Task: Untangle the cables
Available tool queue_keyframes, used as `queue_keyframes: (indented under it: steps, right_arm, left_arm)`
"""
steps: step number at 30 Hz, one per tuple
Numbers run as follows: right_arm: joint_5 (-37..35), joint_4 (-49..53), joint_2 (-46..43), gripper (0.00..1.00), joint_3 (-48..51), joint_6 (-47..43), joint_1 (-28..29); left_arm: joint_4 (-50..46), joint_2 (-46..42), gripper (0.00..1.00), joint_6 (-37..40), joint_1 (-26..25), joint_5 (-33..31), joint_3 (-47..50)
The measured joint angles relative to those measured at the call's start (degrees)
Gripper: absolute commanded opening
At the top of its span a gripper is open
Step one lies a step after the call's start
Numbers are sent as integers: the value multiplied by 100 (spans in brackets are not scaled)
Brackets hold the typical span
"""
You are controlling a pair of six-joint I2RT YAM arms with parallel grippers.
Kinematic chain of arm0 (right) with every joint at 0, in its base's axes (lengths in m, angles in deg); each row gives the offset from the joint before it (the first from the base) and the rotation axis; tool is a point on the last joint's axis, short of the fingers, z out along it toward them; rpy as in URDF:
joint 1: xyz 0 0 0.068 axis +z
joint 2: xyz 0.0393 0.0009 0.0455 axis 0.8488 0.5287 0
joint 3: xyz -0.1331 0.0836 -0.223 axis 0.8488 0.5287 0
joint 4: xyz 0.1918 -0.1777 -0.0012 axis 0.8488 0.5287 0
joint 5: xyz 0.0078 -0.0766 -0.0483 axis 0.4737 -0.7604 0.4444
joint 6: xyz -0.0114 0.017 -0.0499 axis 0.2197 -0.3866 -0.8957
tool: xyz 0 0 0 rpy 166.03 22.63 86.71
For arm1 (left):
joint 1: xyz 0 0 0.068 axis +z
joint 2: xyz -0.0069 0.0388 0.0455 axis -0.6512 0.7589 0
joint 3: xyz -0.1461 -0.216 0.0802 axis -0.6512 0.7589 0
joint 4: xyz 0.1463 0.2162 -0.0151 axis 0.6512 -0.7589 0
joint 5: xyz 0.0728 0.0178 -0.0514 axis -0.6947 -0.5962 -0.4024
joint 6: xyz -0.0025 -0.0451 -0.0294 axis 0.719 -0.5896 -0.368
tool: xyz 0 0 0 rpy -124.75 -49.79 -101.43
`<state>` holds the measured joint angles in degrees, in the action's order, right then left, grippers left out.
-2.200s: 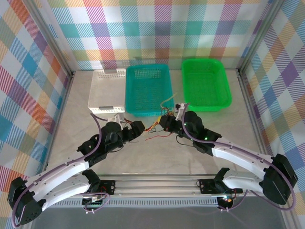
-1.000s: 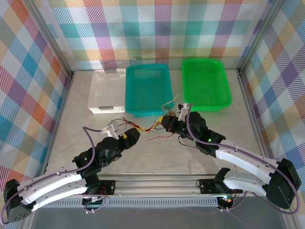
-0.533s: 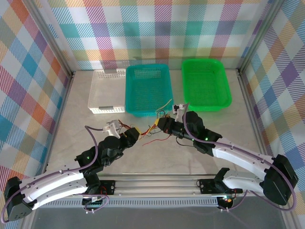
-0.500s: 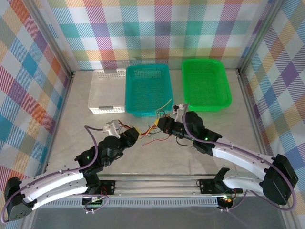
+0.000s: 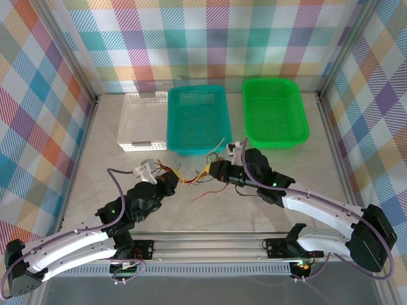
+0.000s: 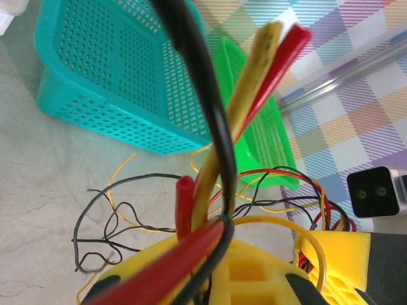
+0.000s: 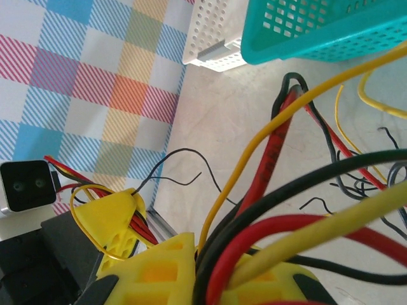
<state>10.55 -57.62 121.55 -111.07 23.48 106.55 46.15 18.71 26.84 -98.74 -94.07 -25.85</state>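
Cables (image 5: 193, 178): thin hair-like wires in black, red & yellow-orange. They hang in a loose knot above the surface (image 5: 102, 159), mid-front, just ahead of the teal basket (image 5: 197, 117) & strung btw the two grippers. Stray ends trail off: one red strand curls toward the near side, one yellow strand arcs up toward the teal basket's front wall.

Left wrist cam: cables (image 6: 216, 146) rise as a tight bundle, w/ black, yellow & red side by side. Thinner black & yellow loops hang in the air behind them. Right wrist cam: cables (image 7: 305, 210) fan out, red, black & yellow crossing each other. The thick yellow strand at the bottom passes over the red one.

Left gripper (image 5: 166, 180): closed right down & pinching a bunch of the cables at the knot's left side. The strands come out btw its yellow pads (image 6: 254, 273).

Right gripper (image 5: 212, 170): also closed tight & clamped on cables at the knot's right side. Wires spill out from its yellow pads (image 7: 159, 267). The two grippers face each other across the knot, near but apart.

Further out there's a white basket (image 5: 143, 117) just left of the teal one & a green basket (image 5: 275, 111) to its right. All 3 sit along the back of the surface. White & green are well apart from the cables.
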Motion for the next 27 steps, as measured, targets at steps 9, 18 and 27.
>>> queue_keyframes:
  steps: [9,18,27]
  right_arm:
    - [55,1038,-807,77,-57,-439,-83]
    - [249,2168,-1137,64,-927,-1370,-142]
    - [-153,2949,-1674,58,-1095,-1606,-142]
  left_arm:
    - [-35,516,0,223,0,57,-411]
    - [-365,1596,0,787,0,590,-1410]
    - [-1049,1799,0,1001,7,601,-1777]
